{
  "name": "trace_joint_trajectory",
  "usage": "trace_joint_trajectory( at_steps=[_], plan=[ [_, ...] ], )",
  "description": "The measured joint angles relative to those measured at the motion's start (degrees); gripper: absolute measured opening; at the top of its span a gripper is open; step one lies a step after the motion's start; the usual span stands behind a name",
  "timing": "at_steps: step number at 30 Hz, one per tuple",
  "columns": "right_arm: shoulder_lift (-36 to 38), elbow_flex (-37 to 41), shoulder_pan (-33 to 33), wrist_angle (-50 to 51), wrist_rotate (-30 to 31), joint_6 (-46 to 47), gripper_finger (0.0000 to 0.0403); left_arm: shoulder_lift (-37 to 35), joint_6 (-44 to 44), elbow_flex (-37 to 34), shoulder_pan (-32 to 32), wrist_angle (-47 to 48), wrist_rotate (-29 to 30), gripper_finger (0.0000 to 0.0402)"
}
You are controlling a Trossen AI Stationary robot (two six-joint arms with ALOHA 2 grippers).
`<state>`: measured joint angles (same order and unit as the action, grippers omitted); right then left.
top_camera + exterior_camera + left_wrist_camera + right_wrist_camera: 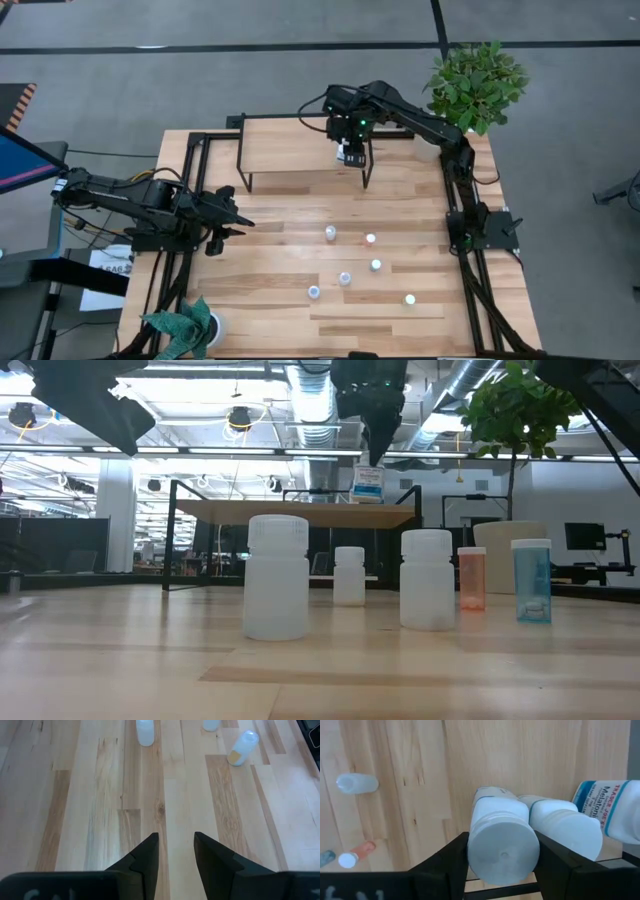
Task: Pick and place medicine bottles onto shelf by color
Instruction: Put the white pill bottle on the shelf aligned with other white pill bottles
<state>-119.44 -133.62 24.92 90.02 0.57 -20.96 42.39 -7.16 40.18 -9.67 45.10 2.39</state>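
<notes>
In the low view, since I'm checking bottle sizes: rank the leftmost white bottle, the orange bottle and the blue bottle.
1. Leftmost white bottle, largest, though it may stand nearer the camera.
2. Blue bottle.
3. Orange bottle, close to the blue one.

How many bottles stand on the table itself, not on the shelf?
6 bottles, all between the arms: two nearest the shelf, two farther out, two farthest. Those at the shelf, by the right gripper, are not counted.
</notes>
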Motion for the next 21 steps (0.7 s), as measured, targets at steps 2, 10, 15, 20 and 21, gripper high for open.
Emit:
trace_joint_trajectory(
  at_steps=[2, 10, 15, 20, 21],
  plan=[
    [0.0, 0.0, 0.4, 0.0, -0.02, 0.78, 0.0204, -0.02, 0.0, 0.0, 0.0, 0.0, 0.0, 0.0109],
    [-0.02, 0.0, 1.56, -0.73, -0.01, 1.43, 0.0216, -0.02, 0.02, 0.0, 0.0, 0.0, 0.0, 0.0109],
    [-0.04, 0.0, 1.81, -0.8, -0.06, 1.51, 0.0245, 0.0, 0.02, 0.0, 0.0, 0.0, 0.0, 0.0109],
    [-0.07, 0.0, 1.87, -1.51, -0.04, 1.52, 0.0263, -0.01, 0.02, 0.0, 0.0, -0.01, -0.01, 0.0109],
    [-0.07, 0.0, 1.86, -1.57, -0.05, 1.52, 0.0264, -0.02, 0.02, 0.0, 0.0, 0.0, 0.0, 0.0109]
  ],
)
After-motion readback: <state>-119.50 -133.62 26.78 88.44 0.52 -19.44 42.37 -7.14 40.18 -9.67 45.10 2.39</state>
